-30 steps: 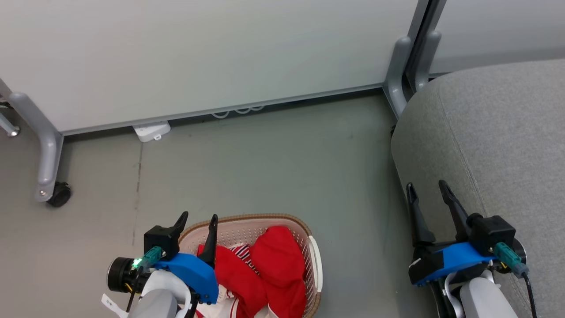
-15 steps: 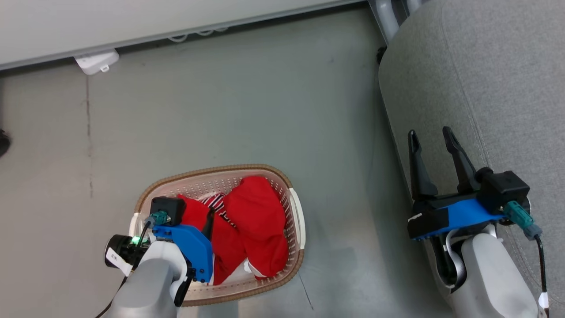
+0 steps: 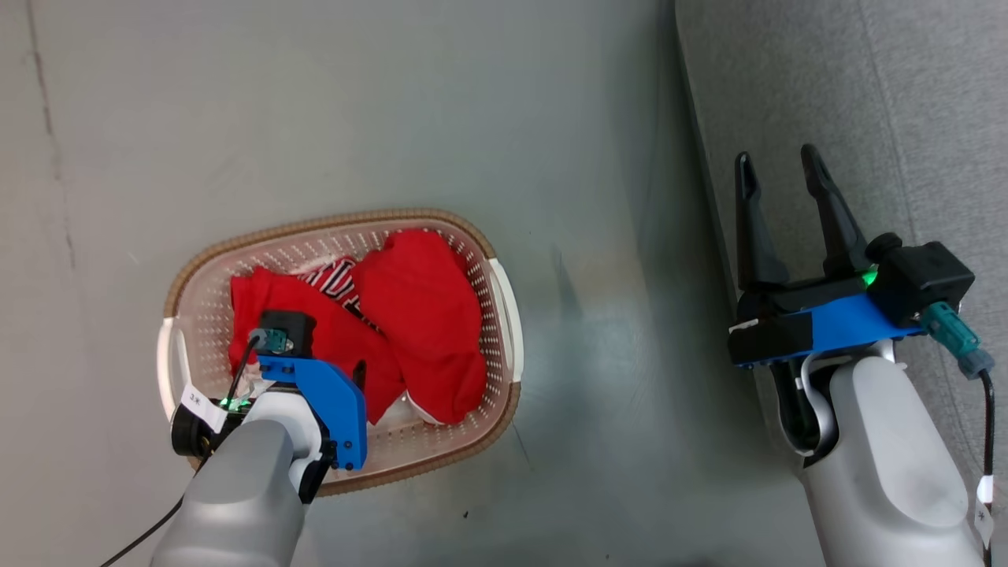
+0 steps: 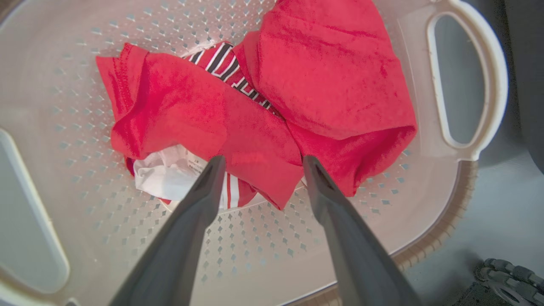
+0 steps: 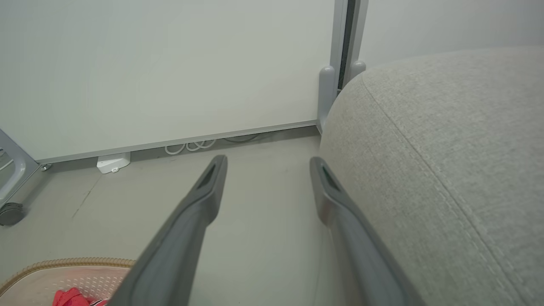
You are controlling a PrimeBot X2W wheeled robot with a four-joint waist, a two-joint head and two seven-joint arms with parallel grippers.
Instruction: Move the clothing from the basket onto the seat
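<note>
Clothing (image 3: 425,315), bright red, lies heaped in the basket (image 3: 331,220) on the floor (image 3: 591,118), none of it yet on the grey seat (image 3: 906,94); left claw (image 4: 261,163) hangs wide open and empty just above the clothing; right claw (image 3: 776,157), also open and empty, hovers at the seat's edge.

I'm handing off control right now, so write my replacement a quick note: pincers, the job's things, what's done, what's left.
Left pincer: open, down inside the basket, tips at the near edge of the clothing, gripping nothing.
Right pincer: open, empty, by the edge of the seat.
Done: nothing; the clothing all lies in the basket on the floor.
Left: grasp a garment, carry it to the seat, release, repeat.
</note>
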